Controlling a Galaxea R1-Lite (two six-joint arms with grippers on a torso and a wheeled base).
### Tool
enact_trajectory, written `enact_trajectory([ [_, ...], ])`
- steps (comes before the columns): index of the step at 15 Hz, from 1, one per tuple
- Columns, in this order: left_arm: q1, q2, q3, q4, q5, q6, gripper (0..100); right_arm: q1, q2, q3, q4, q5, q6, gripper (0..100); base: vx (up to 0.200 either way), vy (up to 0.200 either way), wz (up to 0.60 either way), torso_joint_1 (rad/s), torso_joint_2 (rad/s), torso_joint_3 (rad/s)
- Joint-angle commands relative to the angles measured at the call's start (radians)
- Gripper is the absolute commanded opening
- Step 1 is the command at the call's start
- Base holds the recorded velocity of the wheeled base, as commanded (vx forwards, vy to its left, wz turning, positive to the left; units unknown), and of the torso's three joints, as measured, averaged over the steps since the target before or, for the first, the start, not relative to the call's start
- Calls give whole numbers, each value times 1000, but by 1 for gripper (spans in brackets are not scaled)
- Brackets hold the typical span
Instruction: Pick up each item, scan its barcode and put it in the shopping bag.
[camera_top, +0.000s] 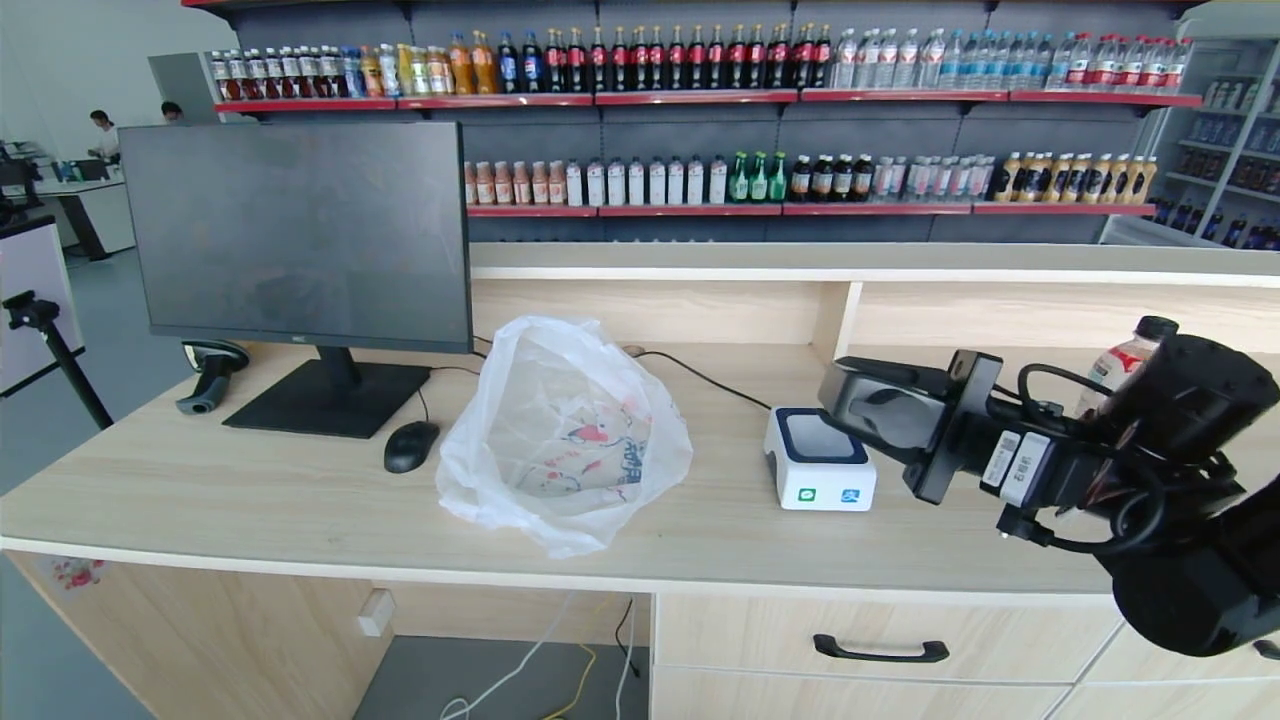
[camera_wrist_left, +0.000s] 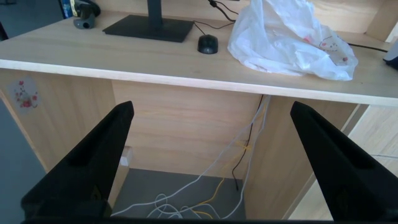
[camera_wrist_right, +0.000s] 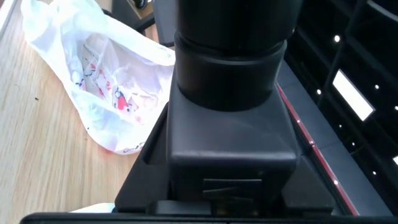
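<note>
Crumpled white shopping bag (camera_top: 565, 435) near scanner (camera_top: 820, 462)

- One shopping bag (camera_top: 560, 430) is being shown at centre frame.
- One monitor (camera_top: 300, 235) and one mouse (camera_top: 410, 446) are being shown left of centre.
- Two scanners are being counted: one white scanner box (camera_top: 820, 472) right of centre and one handheld scanner (camera_top: 210, 375) at far left.
- One bottle (camera_top: 1122, 365) is being seen at right.

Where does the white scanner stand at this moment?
In the head view the scanner stands on the counter, right of centre, a little to the right of the bag.
</note>
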Motion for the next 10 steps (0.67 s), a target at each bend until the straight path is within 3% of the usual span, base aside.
enact_trajectory([
  [1, 0, 0, 0, 0, 0, -1, 100, 45, -90, 47, -1, -34, 23, 0, 0, 0, 0, 0, 0, 0],
  [5, 0, 0, 0, 0, 0, -1, 100, 139, -168, 45, -1, -169, 133, 0, 0, 0, 0, 0, 0, 0],
  [10, 0, 0, 0, 0, 0, 1, 100, 147, -184, 56, -1, -183, 298, 0, 0, 0, 0, 0, 0, 0],
])
